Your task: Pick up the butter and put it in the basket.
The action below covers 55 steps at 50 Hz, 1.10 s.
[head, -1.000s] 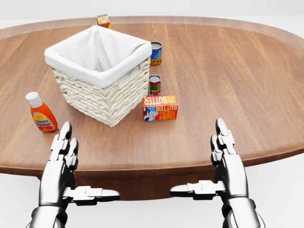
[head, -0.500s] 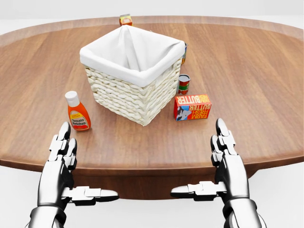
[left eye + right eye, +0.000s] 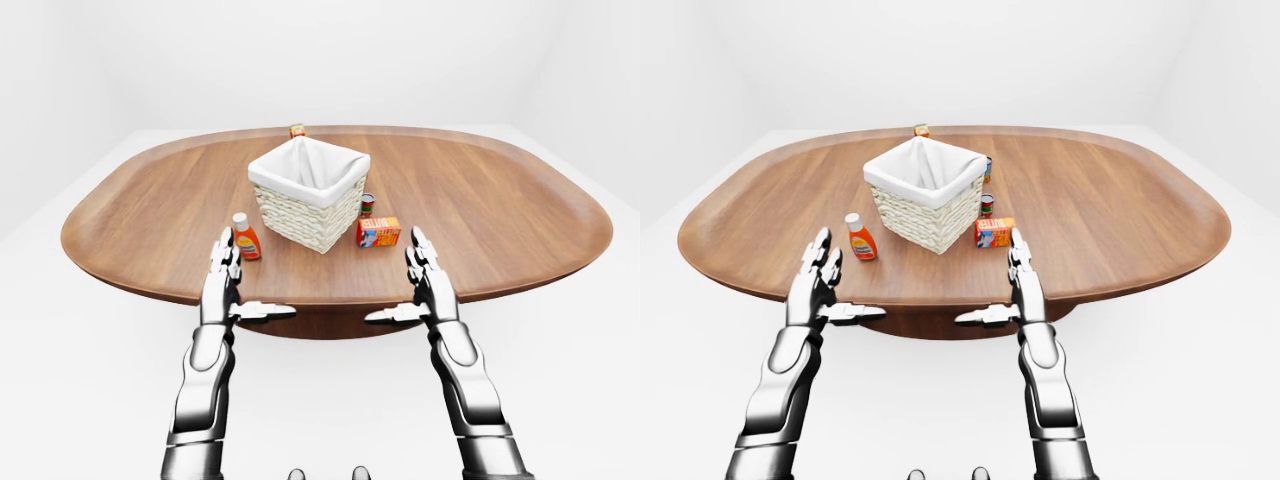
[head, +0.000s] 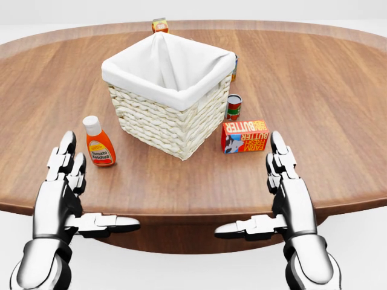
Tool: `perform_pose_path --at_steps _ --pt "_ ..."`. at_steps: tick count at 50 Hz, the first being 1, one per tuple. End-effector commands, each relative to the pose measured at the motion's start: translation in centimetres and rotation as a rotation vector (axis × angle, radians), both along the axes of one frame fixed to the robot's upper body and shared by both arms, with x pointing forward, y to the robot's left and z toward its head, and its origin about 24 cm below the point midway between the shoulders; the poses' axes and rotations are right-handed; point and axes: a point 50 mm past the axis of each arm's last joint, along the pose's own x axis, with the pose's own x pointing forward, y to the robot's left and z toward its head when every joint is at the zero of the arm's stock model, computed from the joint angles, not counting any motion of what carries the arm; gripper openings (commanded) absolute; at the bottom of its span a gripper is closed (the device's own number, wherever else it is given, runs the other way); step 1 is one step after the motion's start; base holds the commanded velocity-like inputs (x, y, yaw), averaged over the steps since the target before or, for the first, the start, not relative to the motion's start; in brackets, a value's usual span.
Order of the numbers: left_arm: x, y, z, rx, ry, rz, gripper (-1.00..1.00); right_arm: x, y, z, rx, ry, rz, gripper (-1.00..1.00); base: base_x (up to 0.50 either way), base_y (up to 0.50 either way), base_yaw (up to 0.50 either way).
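Standing behind the basket (image 4: 166, 99), a can is mostly hidden; basket contents cannot be seen. Butter (image 4: 245, 136) lies just beyond the right hand (image 4: 290, 199). Both hands, left hand (image 4: 60, 199) included, are spread wide, holding nothing.

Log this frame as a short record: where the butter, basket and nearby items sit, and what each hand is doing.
butter: box standing on table, right of basket in head view, untouched
basket: white-lined wicker, nothing visible inside
ketchup: bottle upright, left of basket
can: small tin just above butter
left hand: open, holding nothing
right hand: open, just below butter, not touching
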Motion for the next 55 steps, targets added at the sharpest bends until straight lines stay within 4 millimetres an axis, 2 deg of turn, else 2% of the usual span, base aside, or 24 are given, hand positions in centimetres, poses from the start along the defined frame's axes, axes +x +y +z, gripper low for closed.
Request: perform_pose_path --at_steps 1,6,7,15,21,26,55 --pt "1.3 0.6 3.8 0.007 -0.142 -0.011 1.00 1.2 0.3 3.1 -0.046 -0.119 0.024 1.00 0.00 0.00 0.00" --pt "2.1 0.9 5.8 0.014 -0.213 -0.022 1.00 1.8 0.3 5.3 -0.059 -0.203 0.036 1.00 0.00 0.00 0.00" --pt "2.7 1.2 7.6 0.020 -0.273 -0.033 1.00 2.8 0.2 7.0 -0.073 -0.257 0.036 1.00 0.00 0.00 0.00" --pt "3.3 1.8 11.4 0.027 -0.405 -0.031 1.00 3.8 0.0 10.0 -0.088 -0.355 0.050 1.00 0.00 0.00 0.00" --pt "3.9 2.3 13.3 0.014 -0.457 -0.019 1.00 4.4 -0.2 11.9 -0.103 -0.414 0.041 1.00 0.00 0.00 0.00" --pt "4.0 2.3 13.6 0.011 -0.463 -0.017 1.00 4.9 -0.4 12.0 -0.109 -0.405 0.042 1.00 0.11 0.00 0.00" --pt "4.1 2.3 13.8 0.014 -0.466 -0.017 1.00 4.2 -1.1 13.1 -0.111 -0.457 0.033 1.00 0.50 0.03 0.00"
